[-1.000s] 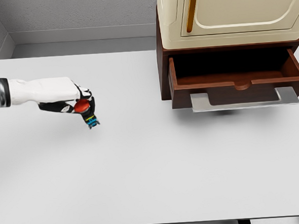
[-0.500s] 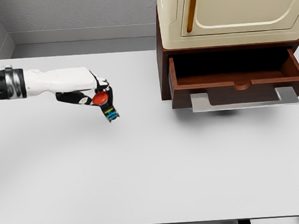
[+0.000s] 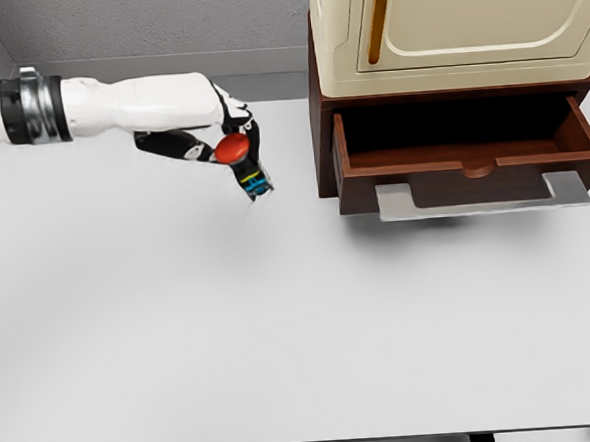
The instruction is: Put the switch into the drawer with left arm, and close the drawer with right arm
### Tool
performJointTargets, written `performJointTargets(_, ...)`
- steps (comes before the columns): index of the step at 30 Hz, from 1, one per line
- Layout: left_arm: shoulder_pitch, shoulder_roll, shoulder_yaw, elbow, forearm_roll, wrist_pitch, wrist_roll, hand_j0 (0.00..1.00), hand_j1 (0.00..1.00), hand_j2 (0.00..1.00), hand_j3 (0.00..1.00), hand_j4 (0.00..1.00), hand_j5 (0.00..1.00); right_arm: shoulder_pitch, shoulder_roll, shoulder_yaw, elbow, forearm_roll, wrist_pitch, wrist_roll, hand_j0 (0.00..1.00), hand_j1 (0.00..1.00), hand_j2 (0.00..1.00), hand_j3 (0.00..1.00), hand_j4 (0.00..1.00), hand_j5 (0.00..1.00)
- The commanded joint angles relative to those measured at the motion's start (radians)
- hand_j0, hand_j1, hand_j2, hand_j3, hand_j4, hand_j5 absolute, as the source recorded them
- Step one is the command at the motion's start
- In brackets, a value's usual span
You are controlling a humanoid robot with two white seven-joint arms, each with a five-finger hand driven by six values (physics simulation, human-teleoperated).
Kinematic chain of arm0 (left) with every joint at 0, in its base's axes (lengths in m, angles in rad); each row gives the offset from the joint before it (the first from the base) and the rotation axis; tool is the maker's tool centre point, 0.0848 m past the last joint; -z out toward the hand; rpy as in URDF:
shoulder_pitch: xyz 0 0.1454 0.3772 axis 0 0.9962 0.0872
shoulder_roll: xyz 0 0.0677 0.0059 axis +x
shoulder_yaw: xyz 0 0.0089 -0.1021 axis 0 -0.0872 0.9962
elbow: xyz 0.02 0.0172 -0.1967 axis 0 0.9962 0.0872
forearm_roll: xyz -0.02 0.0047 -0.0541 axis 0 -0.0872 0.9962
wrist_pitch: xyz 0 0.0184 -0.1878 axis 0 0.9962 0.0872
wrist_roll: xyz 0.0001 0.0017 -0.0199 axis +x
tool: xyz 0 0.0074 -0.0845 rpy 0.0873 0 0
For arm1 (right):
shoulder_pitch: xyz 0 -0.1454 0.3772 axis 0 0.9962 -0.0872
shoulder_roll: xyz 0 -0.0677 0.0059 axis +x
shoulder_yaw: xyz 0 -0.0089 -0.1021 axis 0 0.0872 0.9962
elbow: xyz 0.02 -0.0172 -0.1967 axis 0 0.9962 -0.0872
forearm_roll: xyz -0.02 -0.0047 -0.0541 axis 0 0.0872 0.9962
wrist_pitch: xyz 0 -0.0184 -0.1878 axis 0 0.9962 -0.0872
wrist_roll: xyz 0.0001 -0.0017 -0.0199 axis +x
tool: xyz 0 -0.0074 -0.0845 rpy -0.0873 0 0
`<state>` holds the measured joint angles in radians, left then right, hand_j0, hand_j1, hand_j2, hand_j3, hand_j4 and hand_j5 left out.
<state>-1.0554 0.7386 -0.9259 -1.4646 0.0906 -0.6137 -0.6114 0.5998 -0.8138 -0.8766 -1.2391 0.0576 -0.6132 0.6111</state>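
White table [image 3: 282,332] fills most of the head view, bare from 6 to 9 o'clock, front edge along the bottom of the frame. Left hand [image 3: 204,126] comes in from 10 o'clock, fingers clamped on the switch [image 3: 243,162]: red round cap up by the fingers, dark body with blue and yellow bits hanging tilted below. Switch is held above the table, a faint shadow under it, just left of the cabinet's left side, not over the drawer. Brown wooden cabinet [image 3: 321,129] sits at 1–3 o'clock with a cream unit [image 3: 463,20] on top. Drawer [image 3: 471,155] is pulled out, open cavity facing up, grey handle [image 3: 484,197] along its front edge. Open table lies between switch and drawer's left wall. Right arm not visible.
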Motion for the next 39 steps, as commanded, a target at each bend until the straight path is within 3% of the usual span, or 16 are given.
performJointTargets(1, -0.002, -0.016, 0.001, -0.002, 0.014, 0.003, 0.000, 0.35, 0.35, 0.35, 0.35, 0.35, 0.35, 0.000, 0.045, 0.005, -0.190, 0.059, 0.002, 0.000, 0.90, 0.90, 0.90, 0.90, 0.90, 0.90)
performJointTargets(2, -0.020, -0.038, -0.001, 0.006, 0.014, 0.003, 0.000, 0.35, 0.35, 0.35, 0.35, 0.35, 0.35, -0.002, 0.087, 0.024, -0.263, 0.074, 0.002, 0.000, 0.88, 0.88, 0.88, 0.88, 0.88, 0.88)
performJointTargets(4, -0.026, -0.056, -0.002, 0.006, 0.014, 0.003, 0.000, 0.35, 0.35, 0.35, 0.35, 0.35, 0.35, -0.023, 0.093, 0.090, -0.339, 0.076, 0.002, 0.000, 0.79, 0.79, 0.79, 0.79, 0.79, 0.79)
performJointTargets(5, -0.034, -0.073, -0.004, 0.007, 0.014, 0.003, 0.000, 0.35, 0.35, 0.35, 0.35, 0.35, 0.35, -0.023, 0.104, 0.093, -0.367, 0.076, 0.002, 0.000, 0.74, 0.74, 0.74, 0.74, 0.74, 0.74)
performJointTargets(7, -0.043, -0.096, -0.005, 0.006, 0.011, 0.003, 0.000, 0.35, 0.35, 0.35, 0.35, 0.35, 0.35, -0.023, 0.111, 0.094, -0.411, 0.074, 0.002, 0.000, 0.54, 0.54, 0.54, 0.54, 0.54, 0.54)
performJointTargets(10, -0.061, -0.128, -0.008, 0.024, 0.009, 0.003, 0.000, 0.35, 0.35, 0.35, 0.35, 0.35, 0.35, -0.023, 0.122, 0.103, -0.453, 0.074, 0.002, 0.000, 0.41, 0.41, 0.41, 0.41, 0.41, 0.41)
performJointTargets(13, -0.074, -0.185, -0.010, 0.075, 0.004, 0.003, 0.000, 0.35, 0.35, 0.35, 0.35, 0.35, 0.35, -0.023, 0.123, 0.108, -0.496, 0.073, 0.002, 0.000, 0.40, 0.40, 0.40, 0.40, 0.40, 0.40)
performJointTargets(21, -0.094, -0.257, -0.010, 0.081, 0.000, 0.003, 0.000, 0.36, 0.36, 0.36, 0.36, 0.36, 0.36, -0.098, 0.131, 0.214, -0.510, 0.076, 0.002, 0.000, 0.40, 0.40, 0.40, 0.40, 0.40, 0.40)
performJointTargets(26, -0.121, -0.314, -0.010, 0.082, -0.002, 0.003, 0.000, 0.36, 0.36, 0.36, 0.36, 0.36, 0.36, -0.120, 0.130, 0.234, -0.517, 0.076, 0.002, 0.000, 0.38, 0.38, 0.38, 0.38, 0.38, 0.38)
performJointTargets(34, -0.186, -0.464, -0.010, 0.259, -0.097, 0.003, 0.000, 0.36, 0.36, 0.36, 0.36, 0.36, 0.36, -0.141, 0.140, 0.309, -0.519, 0.079, 0.002, 0.000, 0.35, 0.35, 0.35, 0.35, 0.35, 0.35)
performJointTargets(39, -0.204, -0.502, -0.005, 0.299, -0.157, 0.003, 0.000, 0.36, 0.36, 0.36, 0.36, 0.36, 0.36, -0.172, 0.170, 0.337, -0.519, 0.103, 0.002, 0.000, 0.35, 0.35, 0.35, 0.35, 0.35, 0.35)
